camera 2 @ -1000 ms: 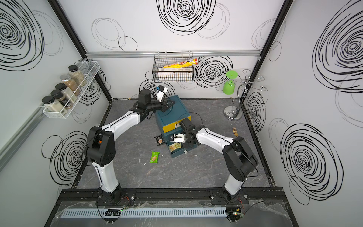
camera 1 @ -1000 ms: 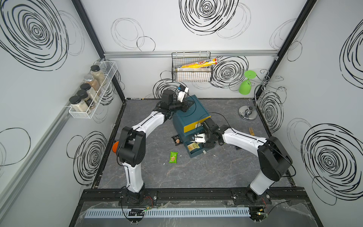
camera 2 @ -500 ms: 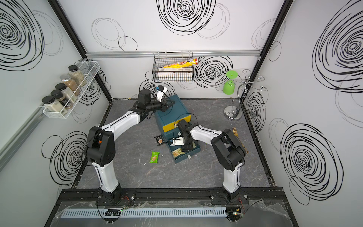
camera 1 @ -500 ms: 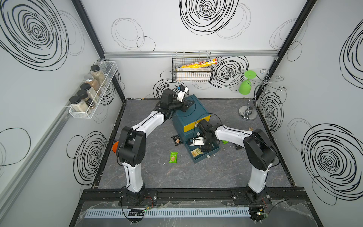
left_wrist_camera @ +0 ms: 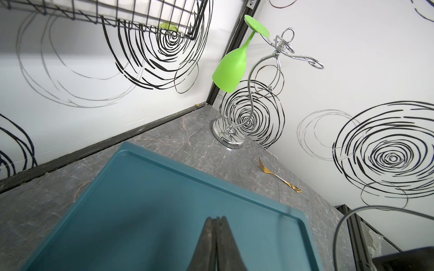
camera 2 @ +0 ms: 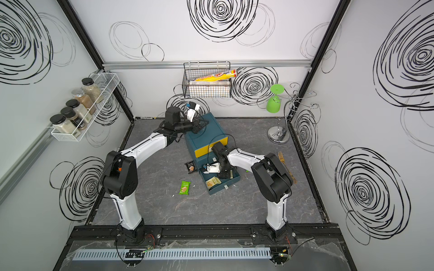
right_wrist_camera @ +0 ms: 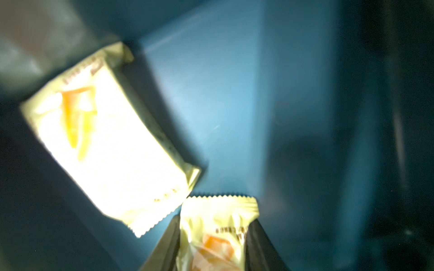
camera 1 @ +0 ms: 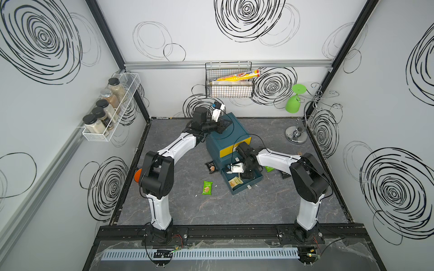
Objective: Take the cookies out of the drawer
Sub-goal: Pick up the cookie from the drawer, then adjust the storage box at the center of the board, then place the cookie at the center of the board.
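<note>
Cookies (camera 1: 235, 181): one cream packet (right_wrist_camera: 218, 211), tan biscuit print, zigzag end seam, pinched between dark fingers (right_wrist_camera: 169, 246) of right gripper (right_wrist_camera: 215, 220), down inside open teal drawer (camera 1: 255, 176). Second cream packet (right_wrist_camera: 105, 140) flat on drawer floor just beside. Out on grey tabletop (camera 1: 234, 211): green packet (camera 1: 207, 187), black packet (camera 1: 211, 167) near cabinet (left_wrist_camera: 164, 199); further green packet (camera 1: 269, 168) and further black packet (camera 1: 284, 174) beside right arm. Left gripper (left_wrist_camera: 216, 223) closed tight, tips over cabinet top.

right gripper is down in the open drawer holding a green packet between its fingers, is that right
Not green. The right wrist view shows the right gripper closed on a cream packet, down in the open drawer, as you say.
</note>
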